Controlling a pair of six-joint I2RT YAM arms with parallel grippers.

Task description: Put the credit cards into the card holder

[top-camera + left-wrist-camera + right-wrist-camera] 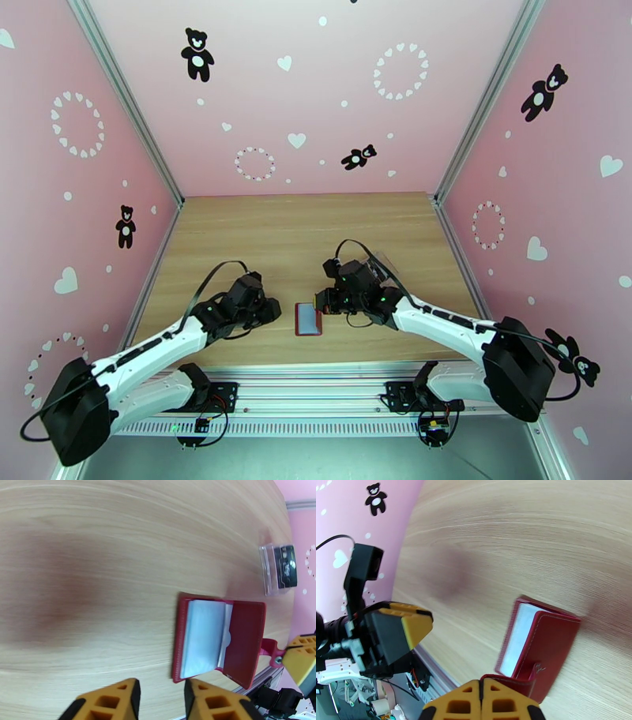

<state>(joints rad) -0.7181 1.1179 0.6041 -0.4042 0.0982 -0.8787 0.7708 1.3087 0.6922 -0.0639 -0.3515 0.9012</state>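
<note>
— Two grippers: state of each?
— Right gripper (481,691): fingers pressed together, pinching the wallet (245,638) by its tab (272,653), cover held up. Left gripper (161,691): jaws part-way apart, nothing between them, hovering just beside the wallet.
— Wallet location?
— Open on the table (98,559), near the front edge, between the arms. Whether any cards sit in its grey pockets, I cannot tell.
— Risks?
— In my judgement, the tab is a thin hold; a pull could slip it, dropping the cover shut. Nothing pins the wallet's base, so pushing at a pocket may slide it toward the edge.
</note>
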